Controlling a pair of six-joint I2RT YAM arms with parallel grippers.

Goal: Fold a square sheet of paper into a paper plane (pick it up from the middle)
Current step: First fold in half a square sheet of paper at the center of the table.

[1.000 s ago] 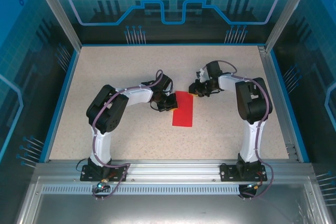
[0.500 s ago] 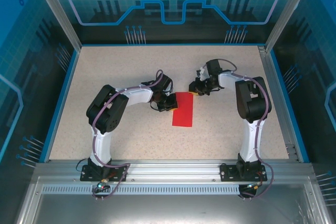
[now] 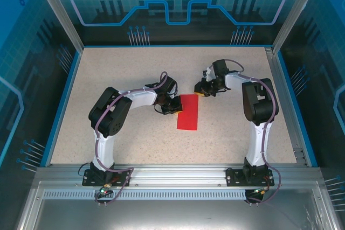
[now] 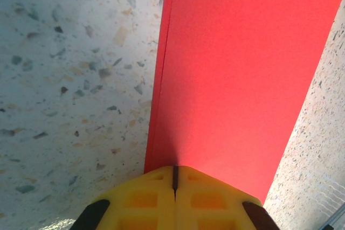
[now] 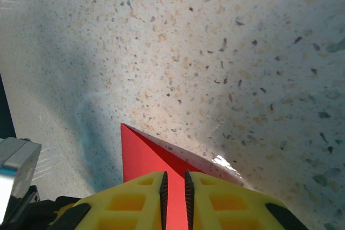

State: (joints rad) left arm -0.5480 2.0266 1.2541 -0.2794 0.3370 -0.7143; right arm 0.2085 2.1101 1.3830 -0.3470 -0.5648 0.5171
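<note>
sheet: the square sheet of paper (image 3: 188,112) lies flat on the table (image 3: 124,68), showing as a long red rectangle, long axis running near-to-far in the top view
sheet layers: in the left wrist view one long edge of the sheet (image 4: 237,68) shows two stacked layers, so it is doubled over
left gripper: the left gripper (image 3: 173,105) is at the middle of the sheet's left long edge, touching it
left gripper state: yellow fingers (image 4: 145,203) pressed together, only a hairline seam between them; the tips sit at the sheet's left long edge, can't tell if paper is caught in the seam
right gripper: the right gripper (image 3: 200,93) is at the sheet's far right corner
right gripper state: fingers (image 5: 226,203) slightly parted, a narrow slit with red showing through it; can't tell if they touch the paper
corner: a pointed red corner of the sheet (image 5: 143,157) sticks out just past the right fingertips
table: speckled beige, bare on all sides of the sheet
</note>
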